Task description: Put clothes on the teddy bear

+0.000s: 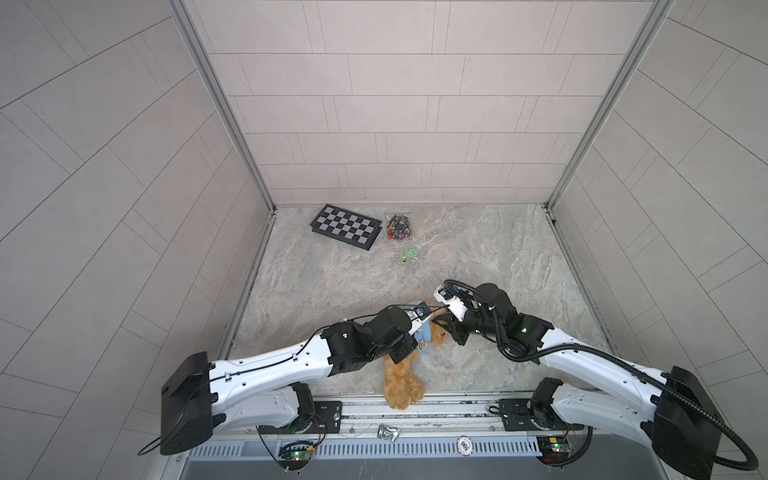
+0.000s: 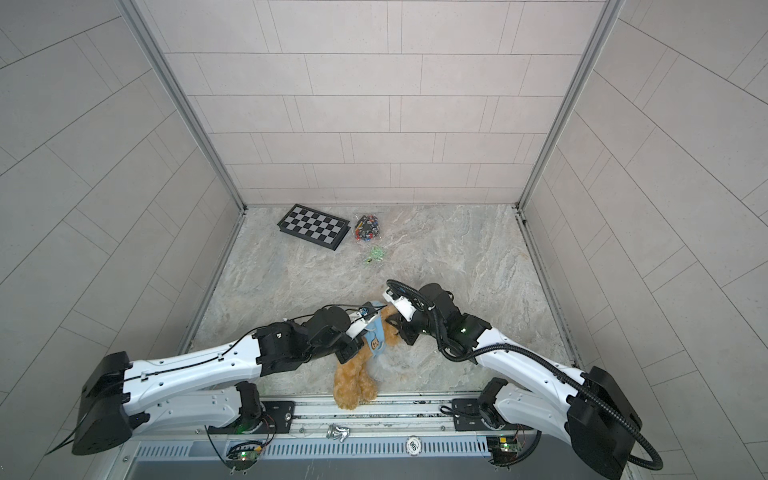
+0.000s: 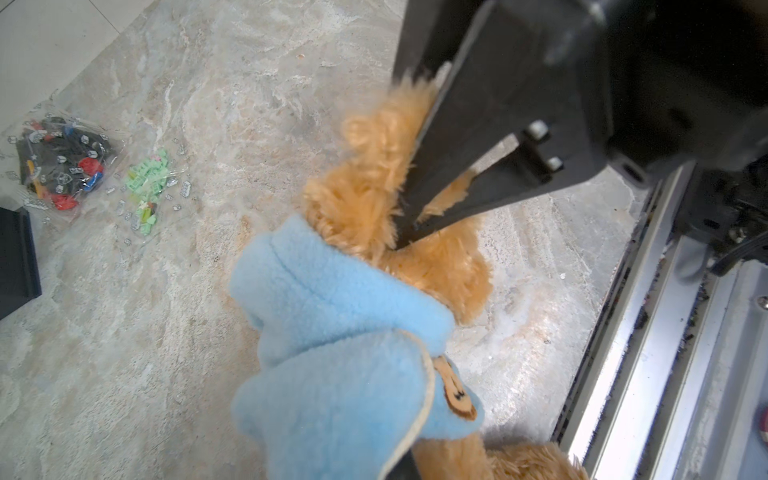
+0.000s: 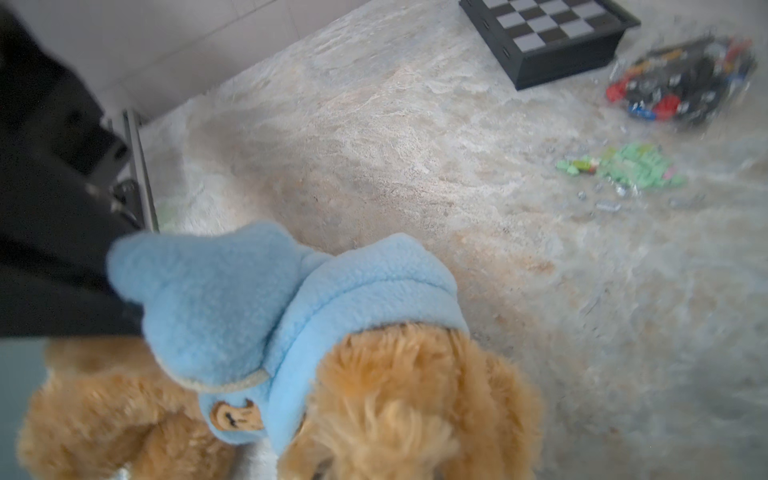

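The teddy bear [image 1: 401, 384] is laid on the counter [image 1: 498, 249] with its feet over the front rail [image 1: 457, 409], and the blue hoodie [image 1: 422, 336] is bunched around its upper body. The garment is pinched by the closed left fingers [image 3: 397, 471], and fur is clamped by the closed right fingers [image 3: 457, 166]. Under opposed pulls the fleece could be lost, or the bear dragged over the rail.

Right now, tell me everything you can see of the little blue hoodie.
The hoodie is light blue fluffy fleece with a cream-trimmed edge and a small brown bear-face patch. It is bunched and only partly on, wrapped around the neck and chest of the teddy bear, whose legs stay bare. The left pincer appears shut on its fabric. The right pincer grips the bear's fur, not the hoodie.
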`<state>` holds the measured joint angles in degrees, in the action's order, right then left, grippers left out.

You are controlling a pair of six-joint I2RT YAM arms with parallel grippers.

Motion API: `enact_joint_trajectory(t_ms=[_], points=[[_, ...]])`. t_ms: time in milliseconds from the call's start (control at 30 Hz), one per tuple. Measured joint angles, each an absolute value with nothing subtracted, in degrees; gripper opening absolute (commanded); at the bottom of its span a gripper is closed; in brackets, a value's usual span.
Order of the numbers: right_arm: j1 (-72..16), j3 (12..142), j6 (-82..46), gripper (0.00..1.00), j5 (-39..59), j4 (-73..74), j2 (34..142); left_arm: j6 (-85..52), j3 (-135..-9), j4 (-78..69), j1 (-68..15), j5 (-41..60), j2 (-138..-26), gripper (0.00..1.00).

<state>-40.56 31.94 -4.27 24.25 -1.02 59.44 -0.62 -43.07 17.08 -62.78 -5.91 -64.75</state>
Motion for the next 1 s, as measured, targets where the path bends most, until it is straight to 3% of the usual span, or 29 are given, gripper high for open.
enact_joint_trajectory(t_ms=[67,133,167,300,367,467,600,767,1000], points=[[-40.5,31.1,-4.6,0.0,24.5,-0.1,58.3,-1.4,-43.9,17.5,-60.5,-5.5,-65.2,0.24],[-40.6,29.9,-5.5,0.0,24.1,0.7,56.4,-2.9,-44.9,17.5,-58.7,-5.5,-65.2,0.5],[-40.7,29.3,-6.2,0.0,23.3,0.7,55.1,-4.1,-45.4,17.6,-58.2,-5.7,-64.9,0.58],[-42.2,24.5,-10.5,0.0,17.0,0.8,47.3,-11.3,-45.8,17.9,-57.3,-6.6,-60.7,0.64],[-42.9,22.5,-12.6,0.0,13.8,0.9,43.4,-16.0,-45.4,18.2,-57.3,-7.2,-56.9,0.61],[-44.5,21.1,-15.1,0.0,8.8,0.8,39.6,-25.1,-41.1,16.8,-58.1,-7.7,-48.1,0.42],[-46.9,20.8,-17.0,0.0,3.2,0.4,36.8,-35.2,-36.8,15.9,-65.8,-9.9,-41.7,0.35],[-49.7,19.4,-18.7,0.0,-2.5,2.0,33.6,-45.5,-35.7,7.0,-75.2,-10.5,-46.8,0.34],[-53.7,19.2,-18.9,0.0,-6.3,3.6,33.7,-52.4,-34.0,-2.7,-72.3,-10.1,-57.6,0.2]])
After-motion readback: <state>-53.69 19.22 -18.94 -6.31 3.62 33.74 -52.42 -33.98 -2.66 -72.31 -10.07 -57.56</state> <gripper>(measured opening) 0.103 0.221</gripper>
